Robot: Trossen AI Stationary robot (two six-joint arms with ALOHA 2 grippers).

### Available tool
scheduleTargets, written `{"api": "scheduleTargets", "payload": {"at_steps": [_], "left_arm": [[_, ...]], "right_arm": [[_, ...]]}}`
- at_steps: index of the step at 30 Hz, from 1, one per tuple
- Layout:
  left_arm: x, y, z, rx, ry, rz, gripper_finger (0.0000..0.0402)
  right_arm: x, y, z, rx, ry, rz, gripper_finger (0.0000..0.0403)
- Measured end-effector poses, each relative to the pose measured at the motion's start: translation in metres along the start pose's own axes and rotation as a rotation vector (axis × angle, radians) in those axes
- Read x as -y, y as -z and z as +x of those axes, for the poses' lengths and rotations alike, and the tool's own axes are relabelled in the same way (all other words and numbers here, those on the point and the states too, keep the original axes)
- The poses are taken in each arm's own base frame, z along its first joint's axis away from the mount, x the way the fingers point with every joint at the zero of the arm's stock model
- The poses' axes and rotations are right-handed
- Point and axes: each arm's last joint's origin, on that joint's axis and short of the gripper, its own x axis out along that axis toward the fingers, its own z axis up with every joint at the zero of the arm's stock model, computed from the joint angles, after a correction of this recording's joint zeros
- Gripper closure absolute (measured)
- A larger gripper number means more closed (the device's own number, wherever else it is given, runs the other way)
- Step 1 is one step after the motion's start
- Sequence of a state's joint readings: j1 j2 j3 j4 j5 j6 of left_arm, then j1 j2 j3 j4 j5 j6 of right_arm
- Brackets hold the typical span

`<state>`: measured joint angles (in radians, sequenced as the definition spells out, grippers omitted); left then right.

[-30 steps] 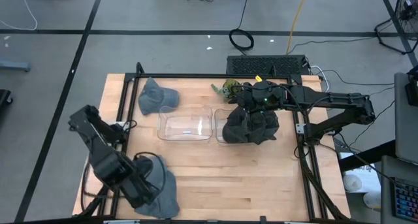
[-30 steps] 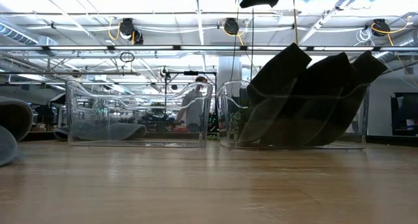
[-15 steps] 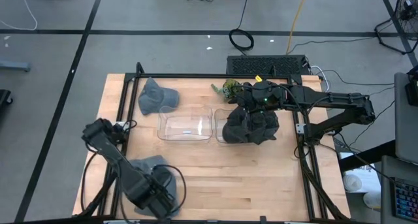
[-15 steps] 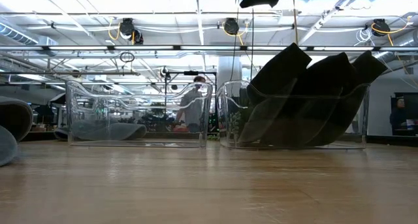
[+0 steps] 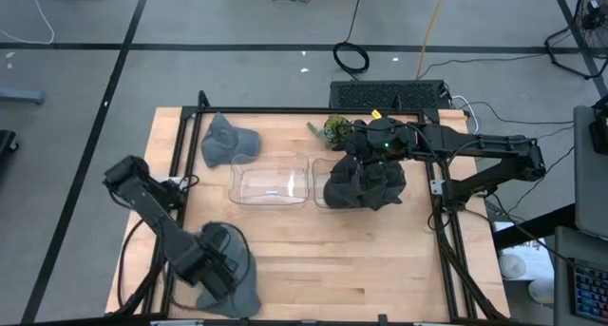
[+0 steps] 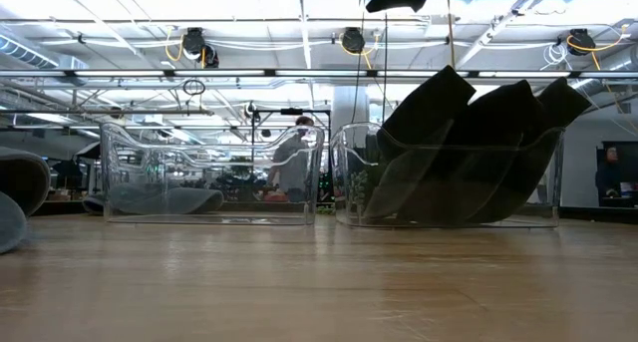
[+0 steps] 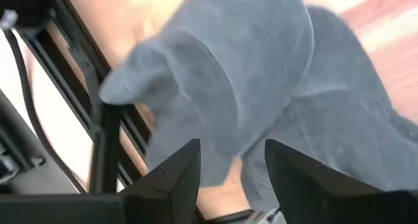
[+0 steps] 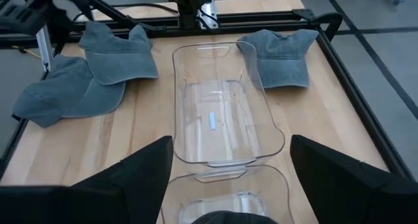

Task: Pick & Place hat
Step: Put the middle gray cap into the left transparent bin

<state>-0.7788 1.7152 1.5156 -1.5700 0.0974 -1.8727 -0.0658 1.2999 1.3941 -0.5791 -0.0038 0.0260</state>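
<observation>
**Grey caps at the near left corner, left gripper above them**

Grey fabric fills the left wrist view: a cap [image 7: 261,74] lies under the left gripper [image 7: 232,162], whose two dark fingers stand partly apart with nothing between them. From above, the left arm bends from its base at the table's left edge down to the near left corner, with the gripper over the caps [image 5: 242,278] heaped there. The right wrist view shows this heap as two overlapping caps [image 8: 85,77]; the high view shows only a single grey mass.

Mid-table stand two clear bins side by side. The left bin [image 5: 271,183] holds only a small white slip, seen in the right wrist view, too small to read. The right bin [image 5: 328,188] is packed with dark caps [image 6: 469,143], which the low view shows leaning upright against each other.

Over that bin hangs the right gripper [image 5: 380,141], arm stretched in from the right; its fingers [image 8: 124,181] stand wide, empty.

At the far left lies a third grey cap [image 5: 226,142]. A green object [image 5: 332,128] sits behind the right bin. No legible writing appears. A person [image 6: 295,158] stands in the room behind the table.
</observation>
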Motion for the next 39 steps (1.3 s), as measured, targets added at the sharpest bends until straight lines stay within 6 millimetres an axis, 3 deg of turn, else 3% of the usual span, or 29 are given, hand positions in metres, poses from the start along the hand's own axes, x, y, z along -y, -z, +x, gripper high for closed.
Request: {"api": "scheduleTargets", "payload": {"at_steps": [7,10,15,21,25,34,39], "left_arm": [[-0.037,-0.012,0.004,-0.007,0.013,0.006,0.022],[-0.044,-0.017,0.011,-0.03,0.04,0.009,0.022],[-0.043,-0.024,0.028,-0.063,0.116,0.034,0.022],[-0.044,-0.031,0.051,-0.061,0.048,0.018,0.022],[-0.039,-0.031,0.062,-0.099,0.091,0.058,0.022],[-0.035,-0.031,0.07,-0.111,0.124,0.066,0.0221],[-0.035,-0.031,0.07,-0.105,0.129,0.081,0.0272]], "right_arm": [[0.0,-0.001,0.0,0.011,-0.001,0.041,0.0108],[0.0,-0.002,0.0,0.024,-0.001,0.045,0.0108],[0.0,-0.004,0.0,0.041,-0.002,0.045,0.0108],[0.0,-0.004,0.0,0.041,-0.001,0.045,0.0108],[0.0,-0.004,0.0,0.041,-0.001,0.045,0.0108],[0.0,-0.004,0.0,0.041,-0.001,0.043,0.0108],[0.0,-0.006,0.0,0.066,0.002,0.041,0.011]]}}
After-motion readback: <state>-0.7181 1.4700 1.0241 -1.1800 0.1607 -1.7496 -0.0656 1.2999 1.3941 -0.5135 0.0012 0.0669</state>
